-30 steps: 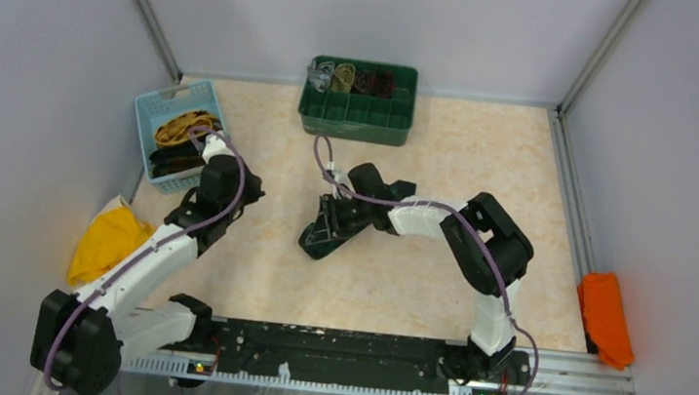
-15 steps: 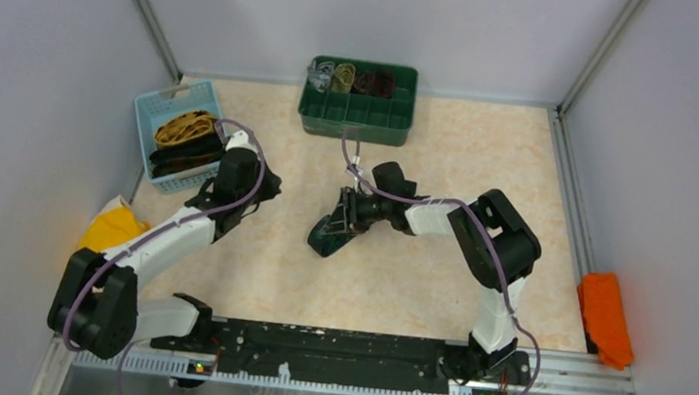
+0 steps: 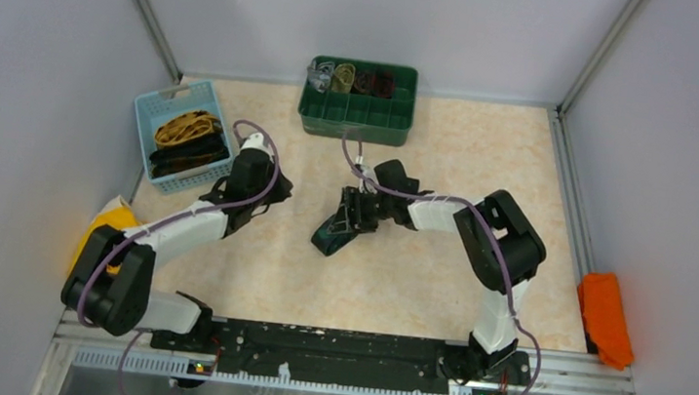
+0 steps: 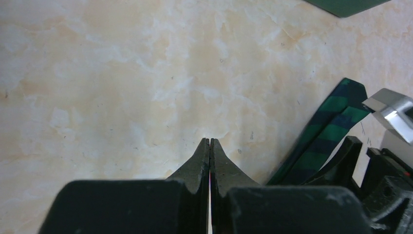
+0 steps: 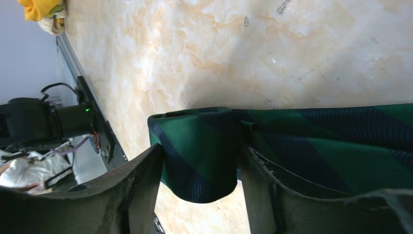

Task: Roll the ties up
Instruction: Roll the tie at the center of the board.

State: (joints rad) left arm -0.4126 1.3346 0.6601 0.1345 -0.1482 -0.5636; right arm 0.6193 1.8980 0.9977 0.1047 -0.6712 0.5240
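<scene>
Over the table [image 3: 415,283], our right claw [image 5: 199,156] straddles the folded green tie [image 5: 316,141]; pinching or loose, we cannot tell. Our left claw [image 4: 210,142] is pressed together nearby.

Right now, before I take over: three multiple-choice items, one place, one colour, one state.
1. The green tie is: A in a basket; B between the fingers of the right gripper; C in a bin.
2. The cloth at far right is: A orange; B blue; C white.
3. The left gripper is: A open; B shut, empty; C shut on a tie.
B: the right wrist view shows a finger either side of its fold. A: plain in the top view. B: its fingertips meet with nothing between.
</scene>
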